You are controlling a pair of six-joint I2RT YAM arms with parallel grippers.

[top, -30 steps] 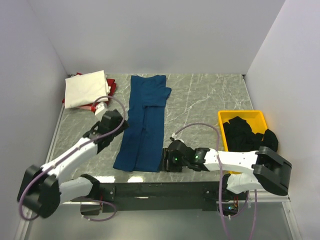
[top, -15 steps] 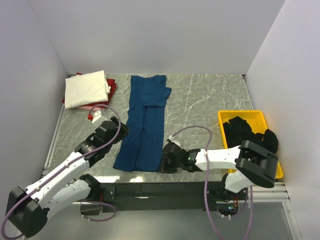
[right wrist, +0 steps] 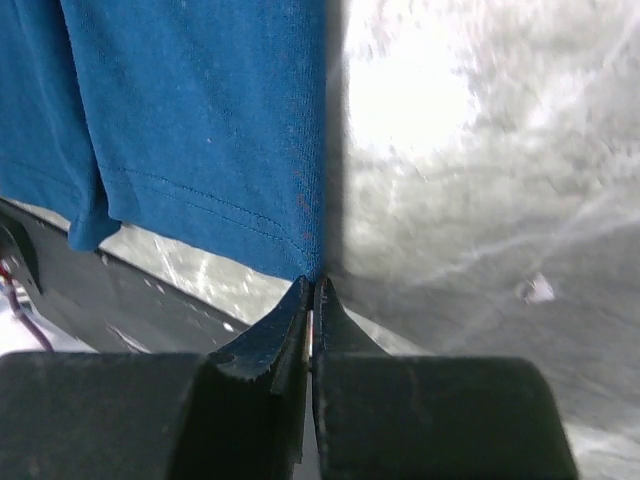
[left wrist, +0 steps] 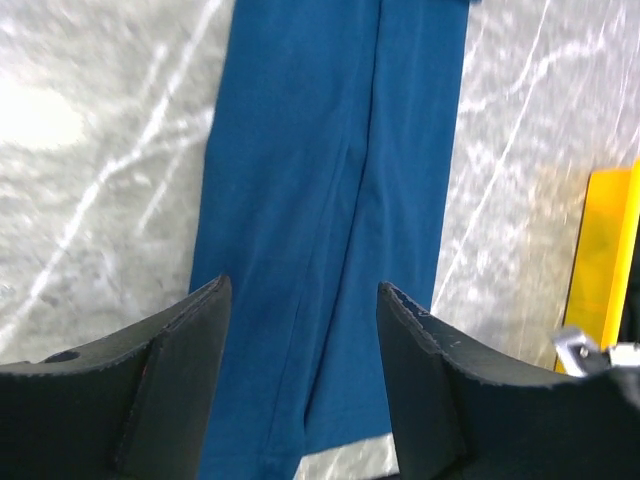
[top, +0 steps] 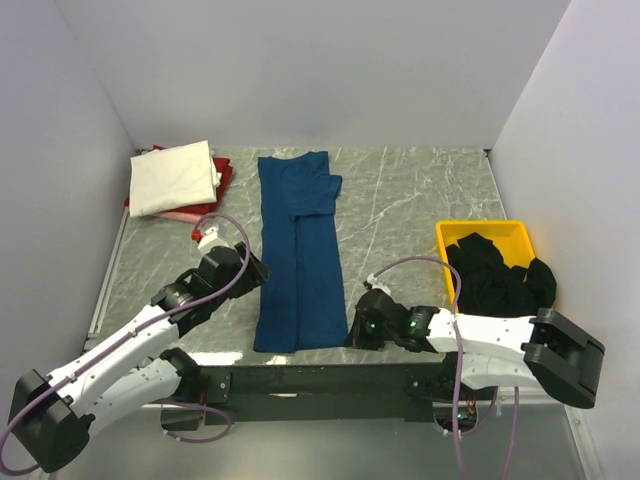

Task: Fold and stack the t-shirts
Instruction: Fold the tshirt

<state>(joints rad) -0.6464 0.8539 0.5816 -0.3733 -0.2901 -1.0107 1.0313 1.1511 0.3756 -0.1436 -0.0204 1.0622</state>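
**blue t-shirt [top: 298,250] being tugged straight, looks like**

It's being kept mid-table as a long strip, hem towards the arms. Its right hem corner is being pinched by the right gripper [right wrist: 312,292], jaws pressed together, probably for squaring it up. The left gripper [left wrist: 302,295] is being held spread and empty above the cloth. Versus a second ago, the hem end is being dragged rightwards, the slant gone.

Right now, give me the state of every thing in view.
Dark blue cotton t-shirt: folded into a long strip, flat.
Cream cotton t-shirt: folded, stacked on red t-shirt.
Black t-shirts: crumpled in yellow plastic tray.
Left tool: open above blue strip.
Right tool: shut on its near corner.
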